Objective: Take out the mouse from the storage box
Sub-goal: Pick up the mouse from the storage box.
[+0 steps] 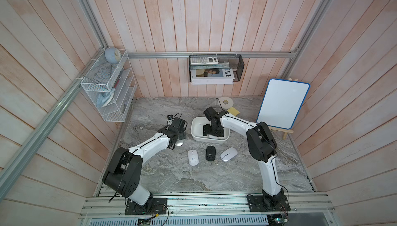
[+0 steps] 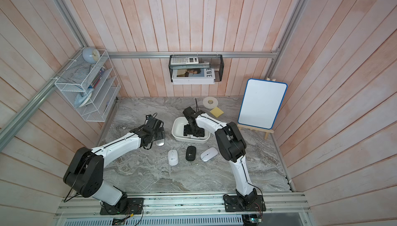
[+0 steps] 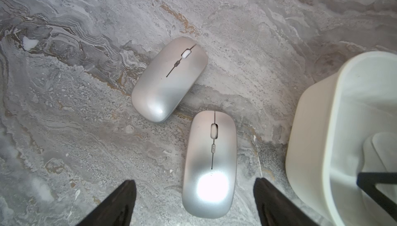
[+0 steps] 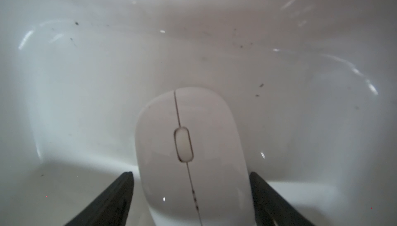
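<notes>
The white storage box [image 1: 194,132] [image 2: 175,132] stands mid-table. My right gripper [image 1: 212,131] [image 4: 190,173] reaches down into it, open, its fingers either side of a white mouse [image 4: 189,149] that lies on the box floor [image 4: 86,85]. A narrow gap shows at one finger. My left gripper [image 1: 182,135] [image 3: 194,181] hangs open just left of the box [image 3: 311,149], over a silver mouse [image 3: 210,162] [image 1: 179,143] on the table, clear of both its sides. A second silver mouse [image 3: 169,79] lies just beyond it.
In front of the box lie a white mouse [image 1: 193,157], a black mouse [image 1: 210,153] and a pale mouse [image 1: 228,154]. A tape roll [image 1: 225,102], yellow pad [image 1: 233,111] and whiteboard on an easel [image 1: 282,103] stand behind and right. A wire rack [image 1: 109,91] hangs left.
</notes>
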